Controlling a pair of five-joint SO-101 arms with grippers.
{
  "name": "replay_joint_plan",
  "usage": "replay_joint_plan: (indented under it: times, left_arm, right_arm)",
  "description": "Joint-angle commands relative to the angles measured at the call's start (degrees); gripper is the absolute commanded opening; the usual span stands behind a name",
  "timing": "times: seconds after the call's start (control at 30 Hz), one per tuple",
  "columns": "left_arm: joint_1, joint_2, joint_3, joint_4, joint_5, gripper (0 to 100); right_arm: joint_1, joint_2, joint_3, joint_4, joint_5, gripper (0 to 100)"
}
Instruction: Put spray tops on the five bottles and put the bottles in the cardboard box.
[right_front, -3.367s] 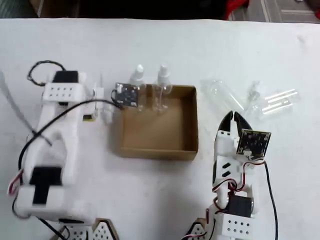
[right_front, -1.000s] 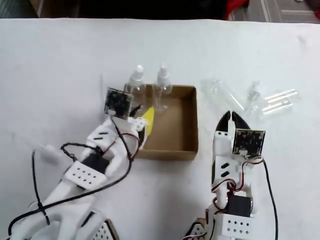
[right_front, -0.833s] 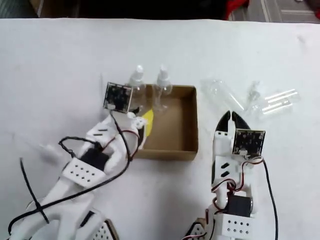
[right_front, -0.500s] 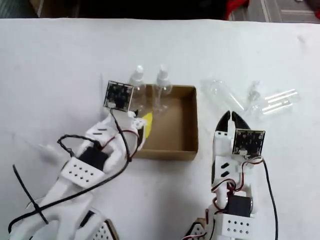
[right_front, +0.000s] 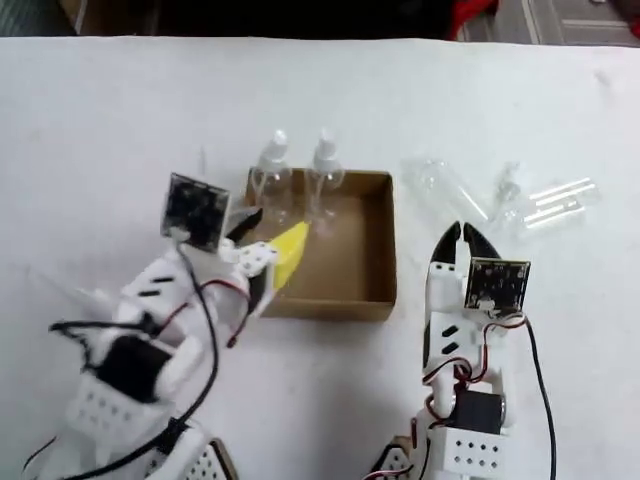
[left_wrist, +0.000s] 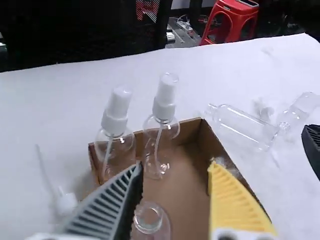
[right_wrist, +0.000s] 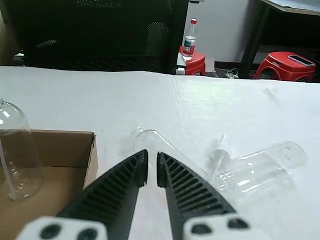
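In the high view, the left gripper (right_front: 275, 225) hangs over the near left part of the cardboard box (right_front: 345, 300), its dark and yellow fingers spread wide. Just beyond its fingertips, against the box's far wall, a capped bottle (right_front: 270, 180) and a second capped bottle (right_front: 323, 180) stand upright side by side. The right gripper (right_front: 460, 238) sits beside the box's outer wall, and its black fingers are nearly closed on nothing. Ahead of it on the white table (right_front: 100, 100) lies a clear bottle (right_front: 445, 187). Farther out to its side are a loose spray top (right_front: 510, 187) and another lying bottle (right_front: 555, 205).

In the left wrist view, the left gripper (left_wrist: 175, 170) is wide open. The ridged grey finger (left_wrist: 110, 205) and the yellow finger (left_wrist: 232, 205) frame the inside of the cardboard box (left_wrist: 202, 132). Low between them, close to the grey finger, is the open neck of an uncapped bottle (left_wrist: 147, 217). Whether it touches that finger cannot be told. Past the fingertips stand the capped bottle (left_wrist: 115, 142) and the second capped bottle (left_wrist: 162, 135). Outside the grey finger a spare spray top (left_wrist: 57, 197) lies on the table. Beyond the yellow finger lies the clear bottle (left_wrist: 240, 127).

In the right wrist view, the right gripper (right_wrist: 151, 167) shows only a thin slit between its fingers and holds nothing. The clear bottle (right_wrist: 160, 145) lies just past its tips. The loose spray top (right_wrist: 220, 150) and the other lying bottle (right_wrist: 260, 170) are off to one side, and the cardboard box (right_wrist: 60, 145) is on the other.
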Motion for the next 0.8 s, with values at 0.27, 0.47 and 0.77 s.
replay_joint_plan:
  times: [0.27, 0.47, 0.77]
  left_arm:
    - [-22.99, -8.13, -19.96, 28.31, -24.7, 16]
    - [-38.02, -8.13, -18.99, 29.45, -34.73, 16]
    - [-46.55, -8.04, -7.47, 20.66, -42.9, 16]
  right_arm:
    - [-0.31, -0.04, 0.62, 0.4, 0.7, 2.2]
    - [-0.4, -0.04, 0.62, 0.84, 0.7, 2.2]
    - [-0.4, -0.04, 0.62, 0.92, 0.7, 2.2]
